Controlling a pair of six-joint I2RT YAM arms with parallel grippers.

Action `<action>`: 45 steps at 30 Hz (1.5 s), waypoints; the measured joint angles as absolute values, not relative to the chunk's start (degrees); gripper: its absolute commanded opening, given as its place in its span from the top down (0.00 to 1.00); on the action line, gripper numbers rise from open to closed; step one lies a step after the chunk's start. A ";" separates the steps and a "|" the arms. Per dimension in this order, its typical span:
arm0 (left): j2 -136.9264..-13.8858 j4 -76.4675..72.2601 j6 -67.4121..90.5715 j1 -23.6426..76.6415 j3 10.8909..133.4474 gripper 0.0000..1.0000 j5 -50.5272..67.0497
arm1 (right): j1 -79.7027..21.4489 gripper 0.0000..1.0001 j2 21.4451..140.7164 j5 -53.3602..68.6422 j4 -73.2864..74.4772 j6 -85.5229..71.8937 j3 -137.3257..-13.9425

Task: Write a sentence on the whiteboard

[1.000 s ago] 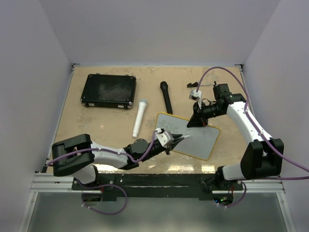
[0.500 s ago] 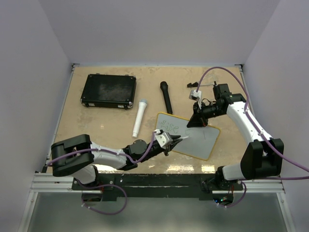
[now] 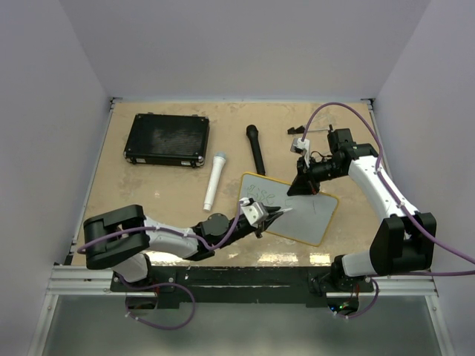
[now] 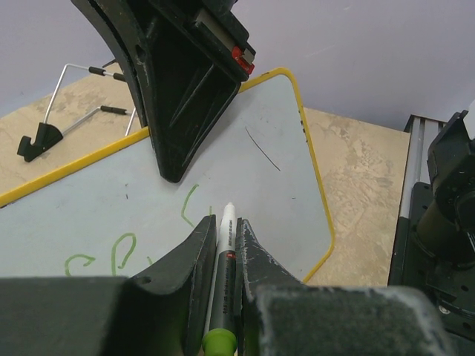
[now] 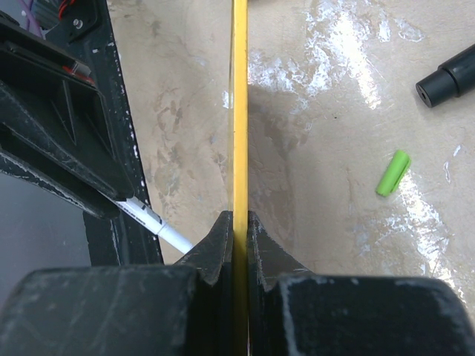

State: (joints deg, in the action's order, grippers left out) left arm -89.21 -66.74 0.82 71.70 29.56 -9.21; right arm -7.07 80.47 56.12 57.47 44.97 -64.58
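Slight movement only since a second ago: the left gripper (image 4: 225,222) has crept a little toward the right arm across the board, and its elbow has swung with it. The right arm shows no change.

Left claw: jaws narrow, clamped on a green-ended marker (image 4: 223,256). The white tip projects forward of the fingertips and sits at or just short of the white surface; contact cannot be confirmed.

Right gripper (image 5: 239,219): jaws pinched tight on the yellow rim of the whiteboard (image 3: 310,215), gripping its far long edge and steadying it.

Task item: the board is held tilted off the table between the two arms, its long axis running from far-left to near-right in the overhead view. The sentence (image 3: 260,191) is a few green strokes at the far-left end, legible as marks only. Blank surface extends from the marker tip toward the near-right corner.

Governing relation: the writing surface is directly in front of the left claw, with unused board ahead along the long axis. The left arm is the nearer one to the writing line; judged mid-sentence, early.

Surroundings: a green cap (image 5: 392,172) lies loose beyond the board. A black microphone (image 3: 256,148), white microphone (image 3: 214,180) and black case (image 3: 166,139) lie well apart, further out.
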 measured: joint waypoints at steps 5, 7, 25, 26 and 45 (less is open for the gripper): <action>-90.11 -66.70 -0.14 71.70 30.59 1.00 -10.31 | -7.07 1.00 80.47 56.14 57.47 44.97 -64.58; -90.15 -66.70 -0.36 71.70 30.68 1.00 -10.85 | -7.07 1.00 80.47 56.14 57.47 44.97 -64.58; -92.01 -65.45 -1.17 71.37 33.19 1.00 -13.41 | -7.05 1.00 80.47 56.18 57.45 44.95 -64.55; -92.14 -65.39 -1.17 71.37 33.52 1.00 -13.37 | -7.05 1.00 80.47 56.16 57.45 44.95 -64.55; -93.67 -64.82 -1.06 71.22 35.81 1.00 -11.35 | -7.05 1.00 80.47 56.18 57.45 44.97 -64.53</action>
State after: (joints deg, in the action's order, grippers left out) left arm -93.67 -64.82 -1.06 71.22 35.81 -11.35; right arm -7.05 80.47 56.18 57.45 44.97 -64.53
